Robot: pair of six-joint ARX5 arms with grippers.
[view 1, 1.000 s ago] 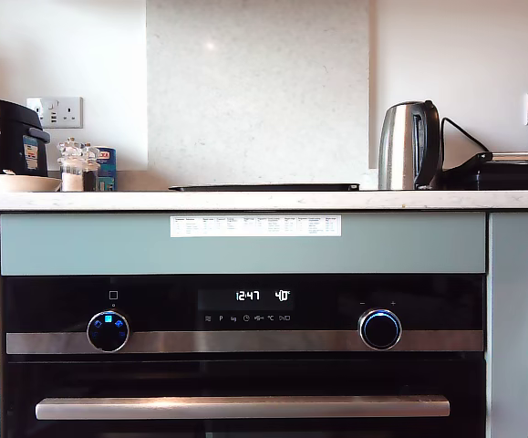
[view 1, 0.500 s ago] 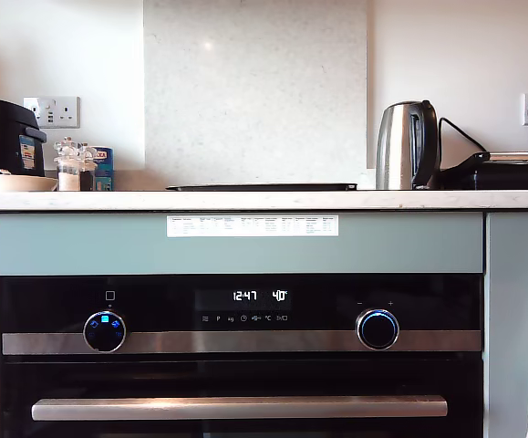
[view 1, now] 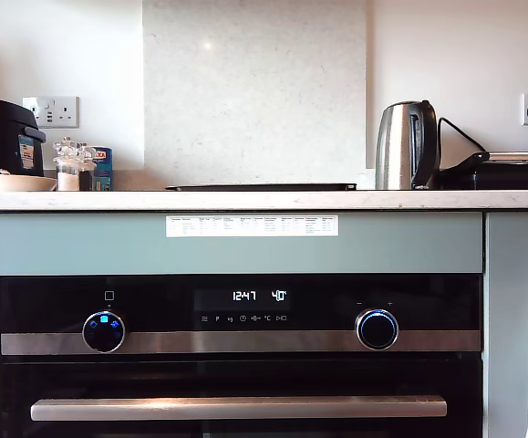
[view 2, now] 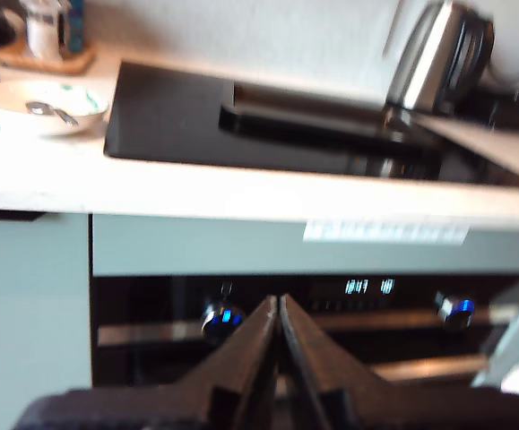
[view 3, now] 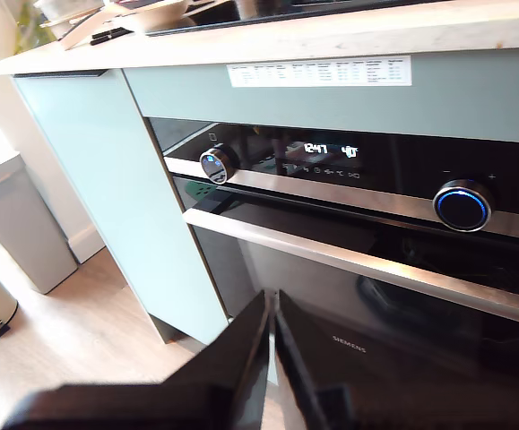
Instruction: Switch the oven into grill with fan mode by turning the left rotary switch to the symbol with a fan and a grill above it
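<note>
The oven [view 1: 241, 360] is sitting below the worktop [view 1: 245, 200], its display [view 1: 259, 296] glowing 12:47. Below the display and toward the exterior view's left, the left rotary switch [view 1: 104, 331] is showing small blue icons; toward the exterior view's right, a blue-ringed knob [view 1: 377, 329] is glowing. A kettle [view 1: 408, 146] is standing on the worktop.

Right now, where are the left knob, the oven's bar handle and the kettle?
Left knob [view 1: 104, 331]: exterior view, centre of its face.
Bar handle [view 1: 238, 408]: exterior view, middle of the steel bar.
Kettle [view 1: 400, 146]: exterior view, its steel body.
</note>
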